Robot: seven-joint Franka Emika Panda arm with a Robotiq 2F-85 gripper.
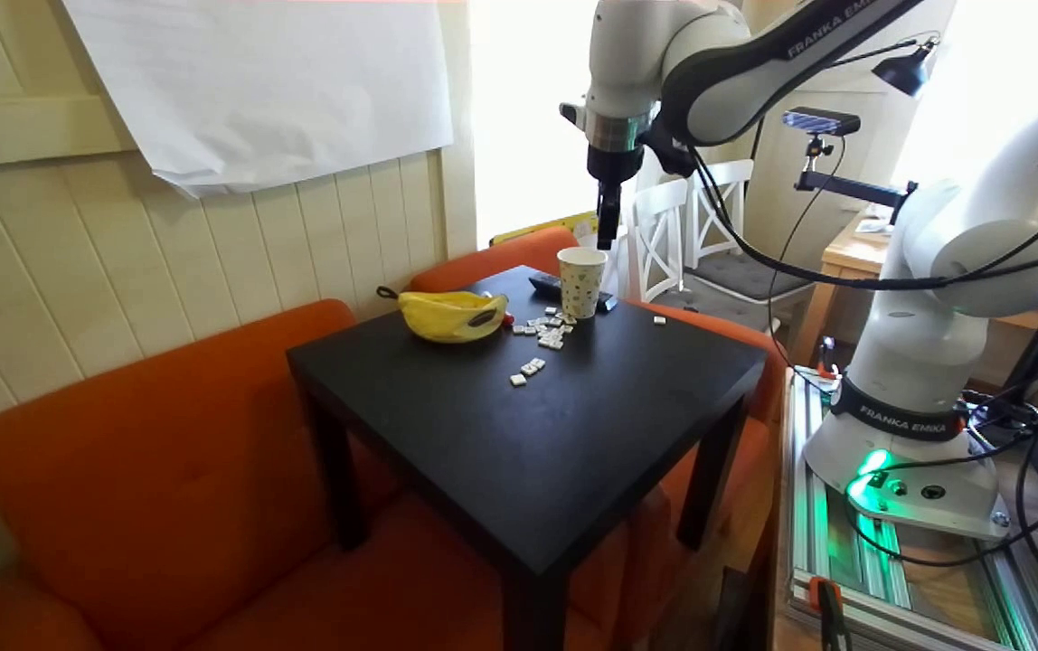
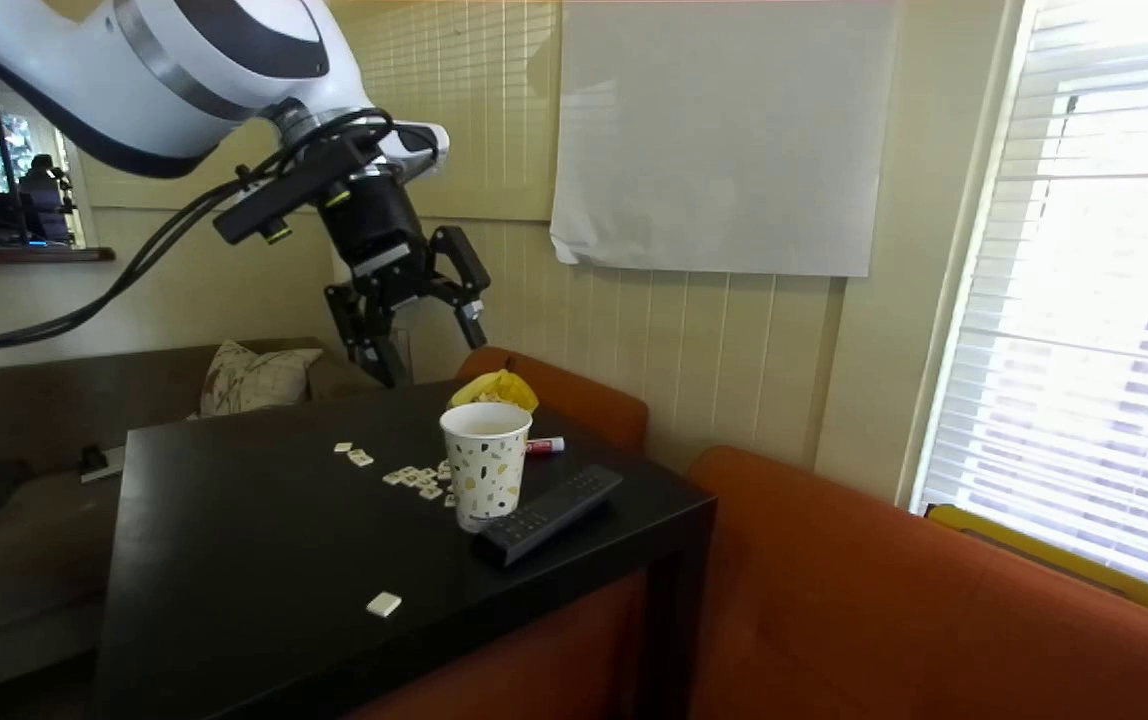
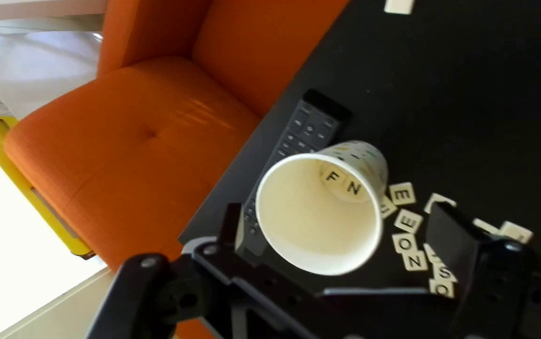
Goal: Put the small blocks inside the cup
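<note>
I have the gripper [image 2: 434,352] spread wide and empty above the flat black surface [image 2: 264,560]; in the wrist view, the loose cream-white square letter tiles [image 3: 405,243] lie toward the lower right, partly hidden by the gripper, so I judge my next reach goes down and that way. Being square, they have no long axis, and their letters face various ways; the pale speckled paper cup [image 3: 317,212] stands upright mid-frame, mouth up, two tiles [image 3: 332,176] showing inside.

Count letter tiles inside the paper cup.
2 low inside the paper cup: the F tile and, right of it in the wrist view, the N tile. Others may be hidden.
</note>
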